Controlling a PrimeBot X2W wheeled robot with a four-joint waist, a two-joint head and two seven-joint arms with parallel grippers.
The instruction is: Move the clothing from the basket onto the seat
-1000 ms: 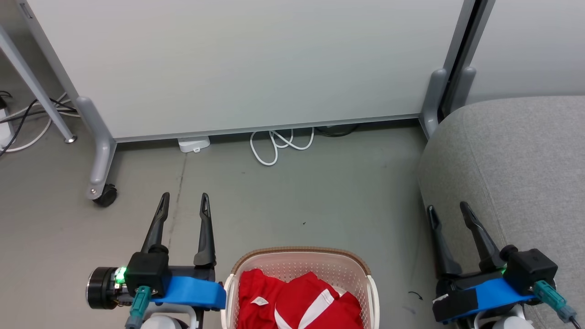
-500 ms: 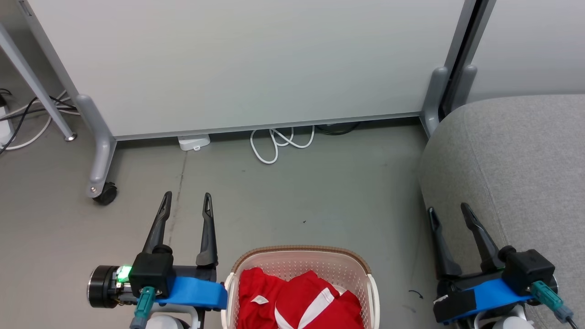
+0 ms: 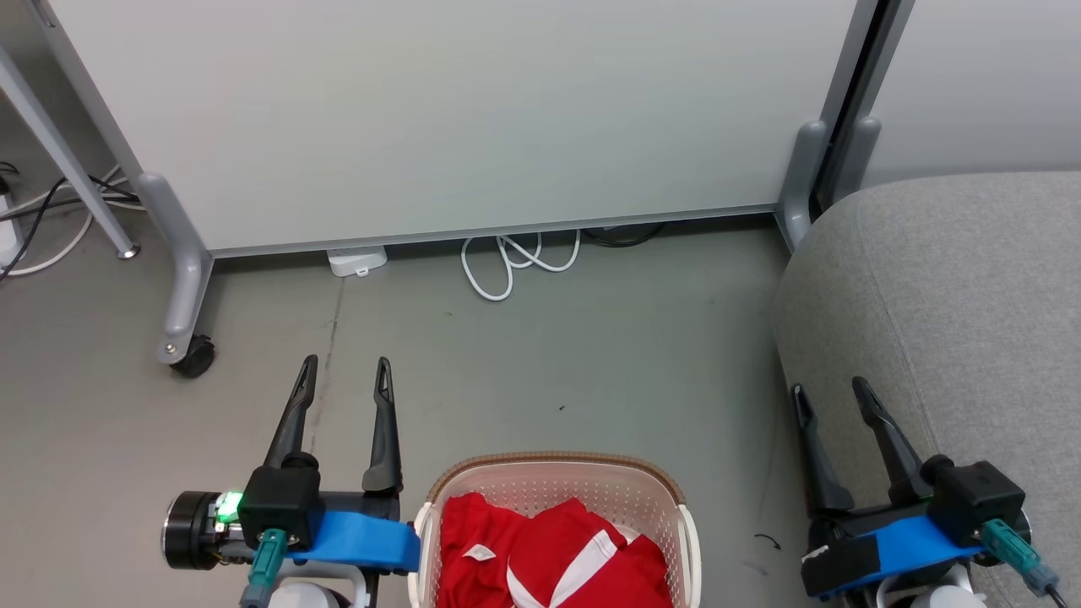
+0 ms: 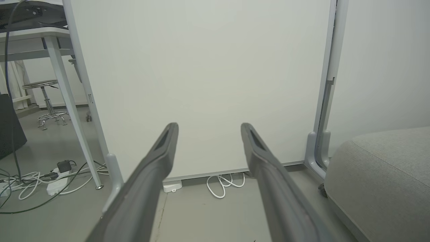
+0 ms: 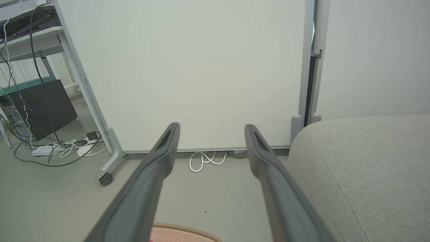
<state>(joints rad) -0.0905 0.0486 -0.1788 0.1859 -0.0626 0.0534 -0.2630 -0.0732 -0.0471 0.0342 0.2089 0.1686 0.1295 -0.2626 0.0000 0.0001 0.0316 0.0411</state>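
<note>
Clothing: red shirts [image 3: 557,557] with white trim, heaped loose in the basket [image 3: 549,460] at the bottom middle of the head view; how many lie in the heap I cannot tell
Basket: on the floor [image 3: 549,371] between the two arms, just beside the left arm's blue mount, with a strip of bare floor between it and the seat [image 3: 954,287]
Seat: grey sofa at the right, its rounded corner just behind the right arm's fingers in the head view
Left gripper [image 3: 345,363]: fingers apart, nothing between them, pointing forward over the floor left of the basket, clear of the cloth
Right gripper [image 3: 826,387]: fingers apart and empty, between basket and seat; whether it touches the seat's side I cannot tell
Stage: judged from the lie of things, the first pick is not yet begun
Handling: likely light, limp jersey cloth, a bit slick; it will sag and trail from any hold, and it is not fragile
Where to grip: a raised fold near the middle of the heap, by the white stripe, pinched deep enough to catch several layers; a thin hem would probably slip out
Risk: hanging cloth may snag the rim and drag the light basket, or shirts may tangle and one drop short of the seat
</note>
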